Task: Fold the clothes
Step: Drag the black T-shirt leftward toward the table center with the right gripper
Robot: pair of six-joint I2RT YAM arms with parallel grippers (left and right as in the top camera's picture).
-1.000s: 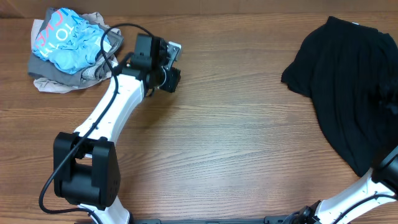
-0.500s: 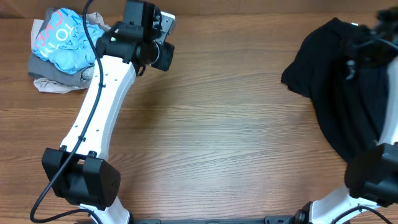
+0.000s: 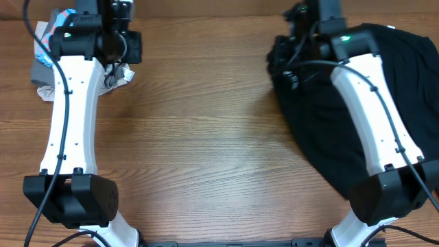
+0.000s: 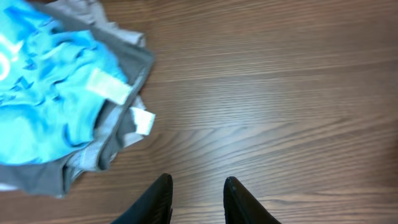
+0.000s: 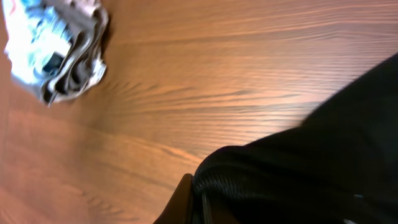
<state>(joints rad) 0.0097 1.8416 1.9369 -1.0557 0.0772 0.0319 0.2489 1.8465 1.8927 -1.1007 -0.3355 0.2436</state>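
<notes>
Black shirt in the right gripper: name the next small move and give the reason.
Probably lift the pinched edge and draw it toward the bare middle of the table. The right gripper is shut on the black shirt, which lies bunched, not yet spread flat.

A brown wood-grain table (image 3: 206, 137) fills every view.

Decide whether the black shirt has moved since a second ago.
Yes. The black shirt has had its left edge drawn left across the table, toward the bundle of clothes.
</notes>
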